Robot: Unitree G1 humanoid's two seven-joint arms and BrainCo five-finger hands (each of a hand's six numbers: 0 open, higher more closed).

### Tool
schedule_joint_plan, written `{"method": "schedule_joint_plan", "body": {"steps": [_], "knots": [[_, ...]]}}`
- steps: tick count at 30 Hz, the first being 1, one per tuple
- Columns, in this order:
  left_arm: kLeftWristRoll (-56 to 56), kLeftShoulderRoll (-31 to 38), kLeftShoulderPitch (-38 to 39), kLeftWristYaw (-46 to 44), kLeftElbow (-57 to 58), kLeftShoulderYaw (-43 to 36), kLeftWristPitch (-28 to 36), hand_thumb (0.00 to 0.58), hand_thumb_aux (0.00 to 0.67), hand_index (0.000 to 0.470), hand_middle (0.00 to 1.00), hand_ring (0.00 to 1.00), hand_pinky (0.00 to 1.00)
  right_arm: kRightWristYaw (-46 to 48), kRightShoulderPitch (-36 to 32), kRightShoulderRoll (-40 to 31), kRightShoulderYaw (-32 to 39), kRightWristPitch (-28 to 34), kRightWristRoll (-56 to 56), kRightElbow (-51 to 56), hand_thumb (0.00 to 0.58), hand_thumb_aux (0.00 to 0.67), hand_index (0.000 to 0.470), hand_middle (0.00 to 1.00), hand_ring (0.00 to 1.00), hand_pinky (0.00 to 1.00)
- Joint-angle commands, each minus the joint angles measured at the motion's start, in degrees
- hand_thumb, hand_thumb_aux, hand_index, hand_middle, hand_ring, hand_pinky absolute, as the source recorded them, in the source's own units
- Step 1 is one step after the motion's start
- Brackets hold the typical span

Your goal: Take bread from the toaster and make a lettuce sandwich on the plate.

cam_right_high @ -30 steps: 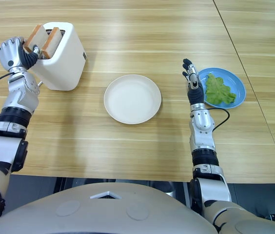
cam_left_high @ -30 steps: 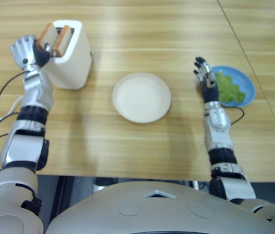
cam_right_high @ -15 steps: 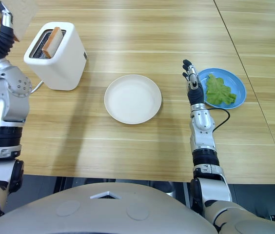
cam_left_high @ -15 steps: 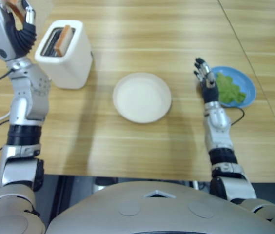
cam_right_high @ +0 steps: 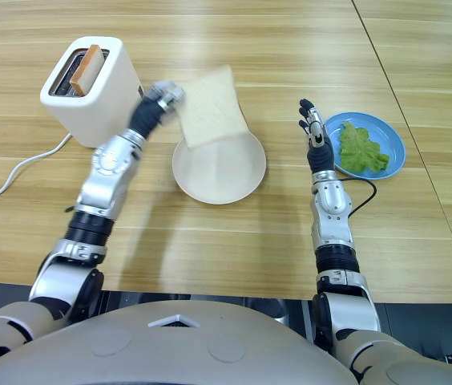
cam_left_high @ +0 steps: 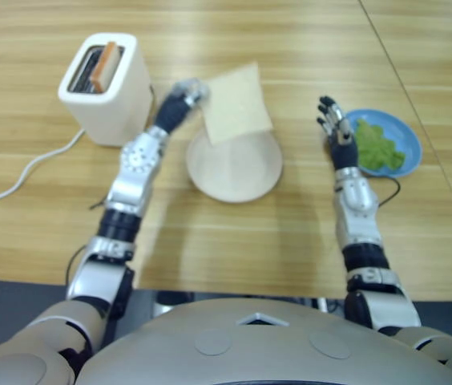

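My left hand [cam_right_high: 156, 101] is shut on a pale slice of bread [cam_right_high: 210, 106], held above the far edge of the cream plate [cam_right_high: 224, 178] at the table's middle. The white toaster [cam_right_high: 90, 85] stands at the far left with one browned slice [cam_right_high: 88, 60] still upright in a slot. A lettuce leaf [cam_right_high: 358, 147] lies in the blue dish [cam_right_high: 392, 145] on the right. My right hand [cam_right_high: 312, 128] hovers just left of that dish, fingers straight and holding nothing.
The toaster's white cord [cam_right_high: 14, 174] trails across the wooden table [cam_right_high: 234, 241] toward the left edge. A seam in the tabletop [cam_right_high: 394, 84] runs diagonally past the blue dish at the far right.
My left arm has swung from high above the toaster down and right, carrying the bread slice over the plate. The right hand has stayed put.
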Motion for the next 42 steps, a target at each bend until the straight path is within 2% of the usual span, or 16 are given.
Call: {"method": "schedule_joint_plan", "body": {"steps": [1, 12, 13, 14, 15, 19, 23, 26, 30, 36, 42], "knots": [[5.08, 0.19, 0.42, -1.25, 7.04, -2.88, 2.04, 0.580, 0.670, 0.460, 1.00, 1.00, 1.00, 0.21, 0.58, -0.29, 0.44, 0.90, -0.53, -0.38, 0.000, 0.000, 0.000, 0.00, 0.00, 0.00], [17.79, 1.88, -2.20, 4.00, 15.43, -5.76, -0.37, 0.580, 0.670, 0.460, 1.00, 1.00, 1.00, 0.25, 3.20, -4.52, -1.13, 2.88, -0.87, -8.99, 0.000, 0.000, 0.000, 0.00, 0.00, 0.00], [18.98, 2.09, -2.22, 4.77, 15.05, -6.04, -0.64, 0.493, 0.410, 0.281, 0.92, 0.92, 0.92, 0.19, 3.43, -5.22, -1.37, 3.08, -1.06, -10.08, 0.000, 0.000, 0.000, 0.00, 0.00, 0.00], [20.27, 2.36, -2.28, 5.57, 14.60, -6.31, -0.86, 0.493, 0.410, 0.281, 0.92, 0.92, 0.92, 0.09, 3.68, -5.92, -1.59, 3.34, -1.21, -11.21, 0.000, 0.000, 0.000, 0.00, 0.00, 0.00], [21.55, 2.66, -2.25, 6.81, 13.54, -6.39, -1.04, 0.000, 0.000, 0.000, 0.00, 0.00, 0.00, -0.02, 3.80, -6.84, -1.94, 3.49, -1.48, -12.28, 0.000, 0.000, 0.000, 0.00, 0.00, 0.00], [24.10, 3.49, -1.00, 9.53, 5.65, -5.69, -3.11, 0.000, 0.000, 0.000, 0.00, 0.00, 0.00, -2.27, 4.11, -13.00, -3.86, 2.89, -7.11, -15.59, 0.000, 0.000, 0.000, 0.00, 0.00, 0.00], [24.96, 4.27, 1.26, 10.49, -4.37, -4.46, -4.95, 0.000, 0.000, 0.000, 0.00, 0.00, 0.00, -10.29, 2.76, -22.64, -3.44, 2.59, -22.44, -12.30, 0.000, 0.000, 0.000, 0.00, 0.00, 0.00], [24.79, 4.92, 2.89, 10.77, -11.37, -2.66, -5.49, 0.000, 0.000, 0.000, 0.00, 0.00, 0.00, -19.14, -0.53, -32.30, 2.42, 7.17, -39.43, -5.12, 0.000, 0.000, 0.000, 0.00, 0.00, 0.00], [21.81, 4.41, 4.17, 9.73, -15.77, -0.19, -5.32, 0.000, 0.000, 0.000, 0.00, 0.00, 0.00, -25.58, -8.01, -39.32, 14.61, 14.32, -54.85, 10.13, 0.000, 0.000, 0.000, 0.00, 0.00, 0.00], [18.55, 2.52, 4.38, 8.14, -11.87, 0.92, -5.19, 0.000, 0.000, 0.000, 0.00, 0.00, 0.00, -29.47, -18.03, -37.91, 28.61, 18.12, -63.44, 34.43, 0.000, 0.000, 0.000, 0.00, 0.00, 0.00], [18.75, 1.75, 4.75, 7.55, -11.01, 0.61, -5.83, 0.000, 0.000, 0.000, 0.00, 0.00, 0.00, -30.80, -21.47, -34.75, 35.22, 19.52, -63.41, 43.94, 0.000, 0.000, 0.000, 0.00, 0.00, 0.00]]}}
